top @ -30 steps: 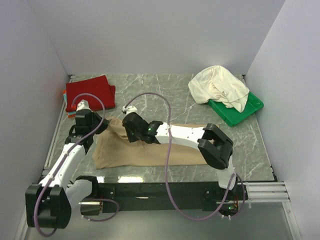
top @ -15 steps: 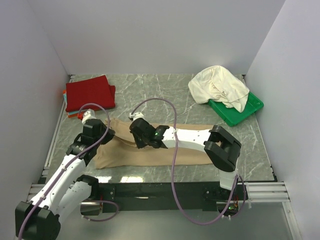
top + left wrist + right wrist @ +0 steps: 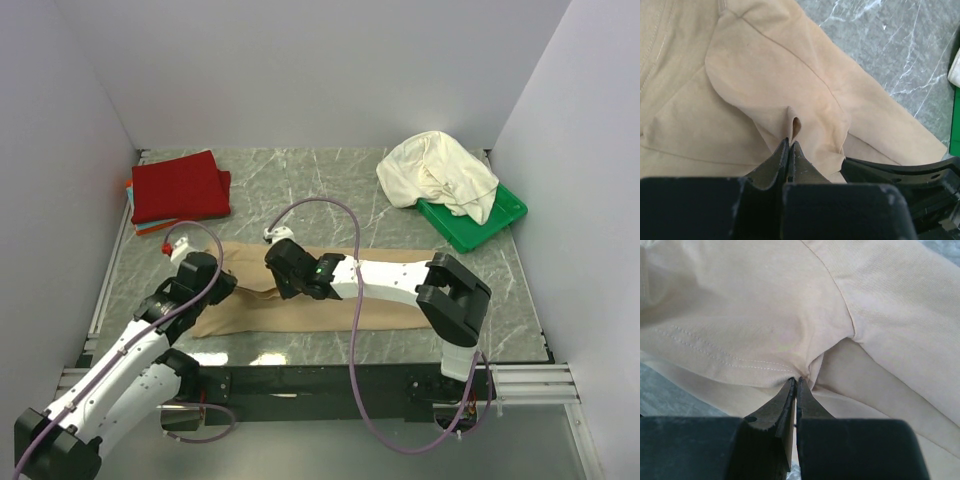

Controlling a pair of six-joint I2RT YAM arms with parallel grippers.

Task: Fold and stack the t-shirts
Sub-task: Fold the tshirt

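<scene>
The tan-beige t-shirt (image 3: 385,258) lies as a long band across the middle of the table. My left gripper (image 3: 222,286) is shut on a pinched fold of its cloth (image 3: 765,75) near the left end. My right gripper (image 3: 284,276) is shut on another fold (image 3: 765,300) just to the right, by a stitched hem. A deep red t-shirt (image 3: 180,186) lies folded at the back left, with a thin orange edge (image 3: 147,228) showing under it. The cream-white t-shirt (image 3: 436,172) sits crumpled at the back right.
A green plastic tray (image 3: 488,222) lies under the cream-white shirt at the back right. White walls close in the left, back and right sides. The right arm's long white link (image 3: 385,280) lies over the tan shirt.
Both grippers have moved toward the near edge, pulling the tan shirt's far left part with them. The shirt's left end now lies narrower and flatter.
</scene>
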